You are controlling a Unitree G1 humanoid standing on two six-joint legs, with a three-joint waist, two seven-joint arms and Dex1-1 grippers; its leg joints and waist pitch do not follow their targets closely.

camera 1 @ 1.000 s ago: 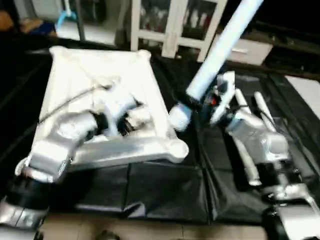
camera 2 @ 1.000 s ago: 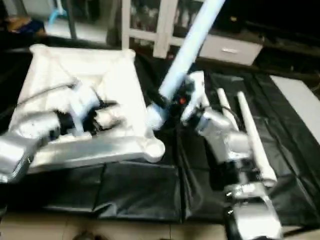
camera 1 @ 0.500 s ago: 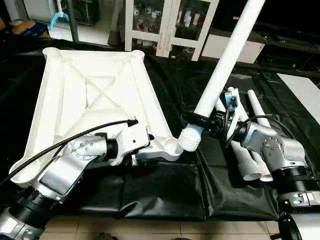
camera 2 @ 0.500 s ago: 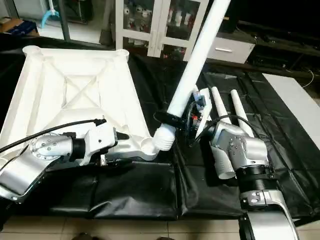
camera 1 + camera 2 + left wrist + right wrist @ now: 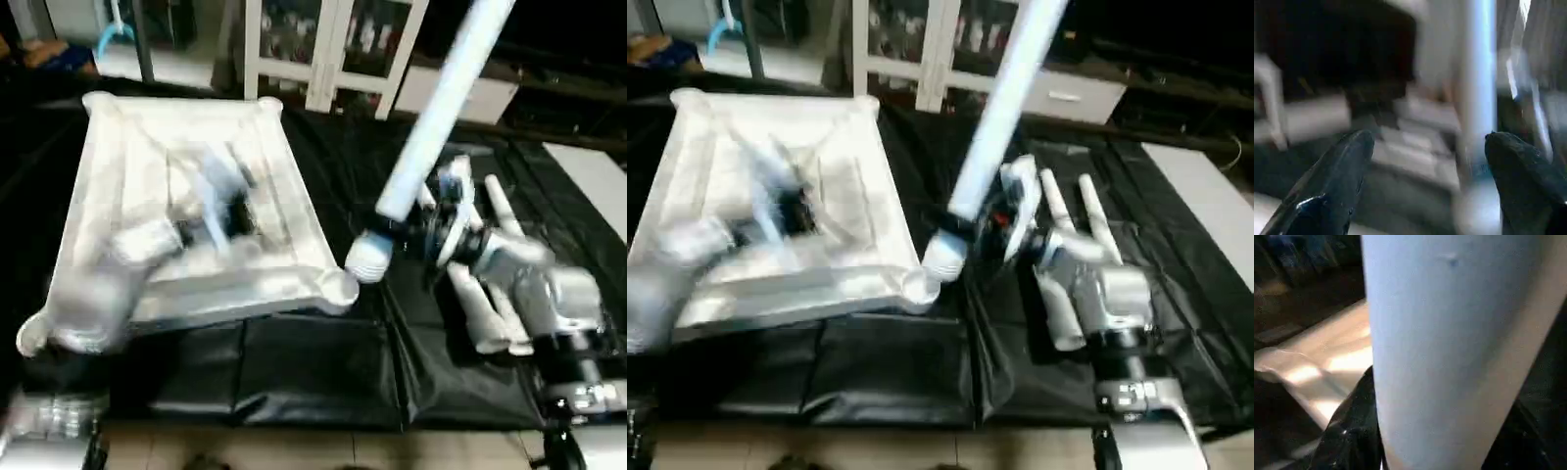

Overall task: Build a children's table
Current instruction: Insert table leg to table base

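Right gripper [image 5: 416, 238]: closed around a leg [image 5: 436, 116] near its lower, threaded end; in the right wrist view the black fingers [image 5: 1349, 431] press against the tube on both sides.
Held leg: tilted, upper end leaning far and right; its threaded end [image 5: 366, 257] hangs just beside the top's near-right corner socket [image 5: 339, 287], not seated in it.
Left gripper [image 5: 1425, 186]: fingers spread wide, holding nothing; the left arm [image 5: 108, 284] is blurred over the top.
Top [image 5: 127, 147]: white, lying ribbed side up on the black sheet [image 5: 323, 372], on the left.
Spare legs [image 5: 480, 313]: lying on the sheet to the right, under the right arm.
Edges and room: the sheet is bare along the near edge; a white cabinet [image 5: 323, 49] stands beyond the far side.
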